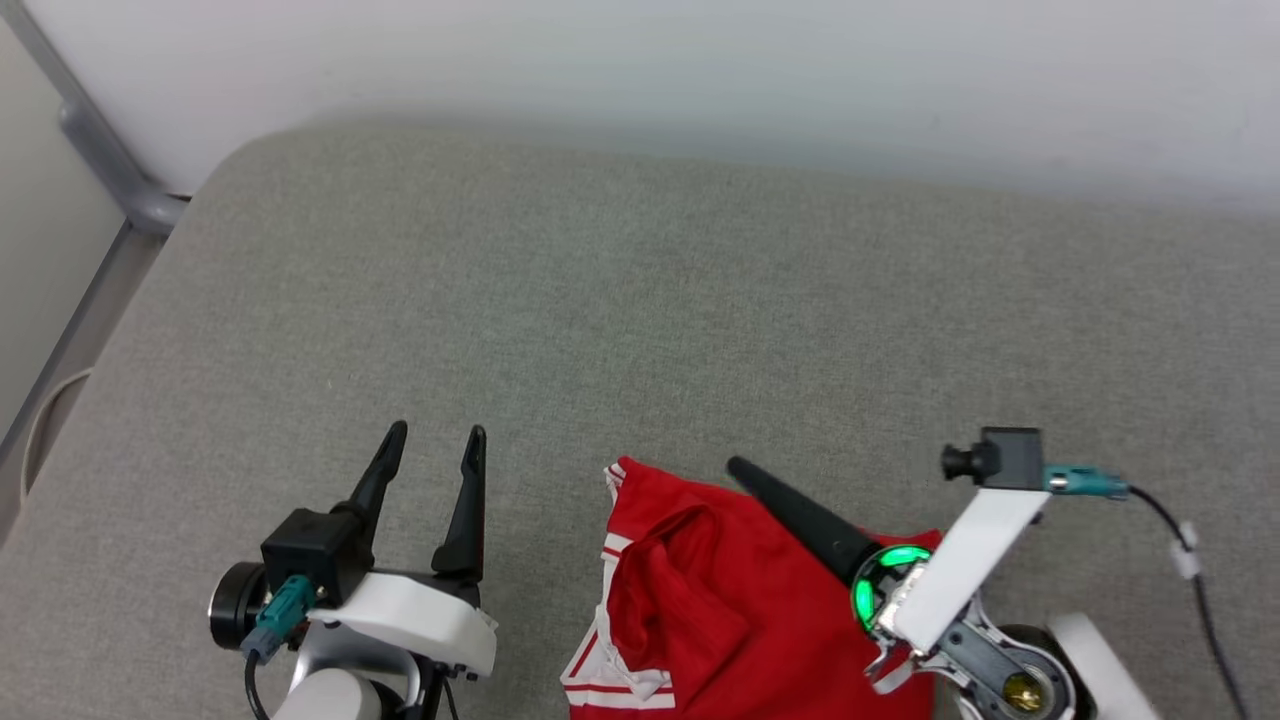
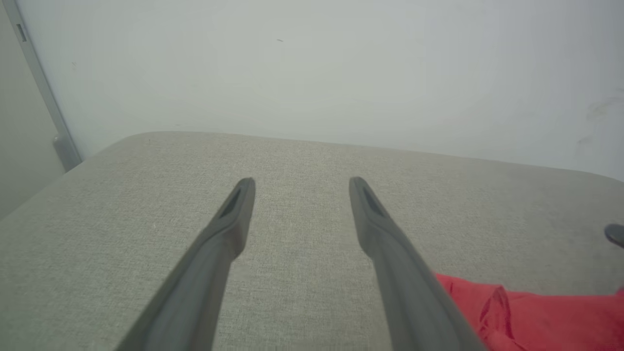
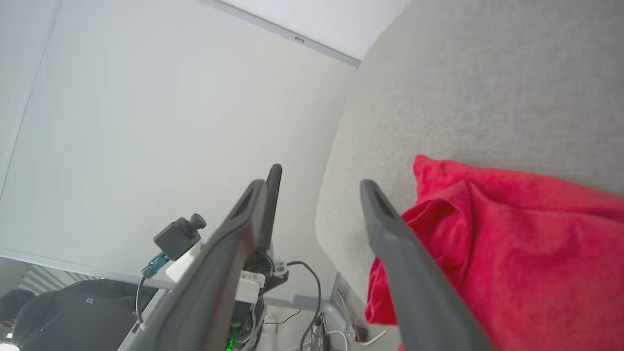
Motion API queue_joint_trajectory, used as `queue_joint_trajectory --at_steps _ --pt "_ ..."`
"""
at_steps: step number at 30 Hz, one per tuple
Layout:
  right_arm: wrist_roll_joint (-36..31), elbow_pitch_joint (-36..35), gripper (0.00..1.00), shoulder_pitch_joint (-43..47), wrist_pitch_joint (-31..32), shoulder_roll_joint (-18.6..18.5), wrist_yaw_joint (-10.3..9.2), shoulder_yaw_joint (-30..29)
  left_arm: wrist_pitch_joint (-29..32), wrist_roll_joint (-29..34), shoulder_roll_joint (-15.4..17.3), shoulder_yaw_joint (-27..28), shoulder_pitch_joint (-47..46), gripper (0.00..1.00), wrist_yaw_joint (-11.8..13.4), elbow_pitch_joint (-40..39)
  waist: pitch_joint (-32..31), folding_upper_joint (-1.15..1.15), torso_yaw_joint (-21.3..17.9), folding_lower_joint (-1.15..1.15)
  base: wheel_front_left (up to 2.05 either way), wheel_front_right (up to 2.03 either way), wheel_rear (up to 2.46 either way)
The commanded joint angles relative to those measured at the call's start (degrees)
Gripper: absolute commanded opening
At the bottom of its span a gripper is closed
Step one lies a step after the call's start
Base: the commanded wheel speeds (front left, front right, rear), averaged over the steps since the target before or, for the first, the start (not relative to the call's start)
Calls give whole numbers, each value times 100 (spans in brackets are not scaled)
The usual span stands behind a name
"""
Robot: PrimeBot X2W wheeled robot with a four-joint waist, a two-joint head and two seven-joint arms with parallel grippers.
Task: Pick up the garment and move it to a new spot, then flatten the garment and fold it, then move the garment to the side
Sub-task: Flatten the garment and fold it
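Observation:
The garment (image 1: 720, 600) is a crumpled red heap with red-striped white trim (image 1: 600, 685), lying at the near edge of the grey padded surface (image 1: 640, 300). My right gripper (image 1: 745, 470) hovers over its top, turned on its side so one dark finger shows. In the right wrist view this gripper (image 3: 312, 187) is open with nothing between its fingers, and the garment (image 3: 512, 243) lies just right of the right finger. My left gripper (image 1: 435, 440) stands open over bare fabric to the garment's left. The left wrist view shows it (image 2: 301, 185) open, with the garment (image 2: 536, 312) at lower right.
A white wall (image 1: 700, 60) backs the padded surface. A grey metal post (image 1: 100, 150) runs down the left side. Past the surface's near edge, cables (image 3: 312, 292) and a dark bulky shape (image 3: 73, 312) sit on the floor.

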Motion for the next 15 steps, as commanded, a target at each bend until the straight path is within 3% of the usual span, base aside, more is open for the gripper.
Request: queue_joint_trajectory --at_steps 1,6,11,15 --pt "-379 -98 100 103 -318 -179 -2 -72 -14 33 -24 13 98 100 -22 49 -180 0 -109 0 0 0 0" --pt "-2008 -129 100 284 -1508 -614 -2 -514 -14 4 -18 31 229 100 -6 162 -452 0 -261 0 0 0 0" --pt "-3326 -54 100 561 -2087 -666 -2 -1202 -14 -33 15 72 323 100 37 232 -639 0 -400 0 0 0 0" --pt "-4587 -241 100 913 -2316 -471 -2 -1920 -13 -50 63 151 416 100 75 248 -792 0 -546 0 0 0 0"
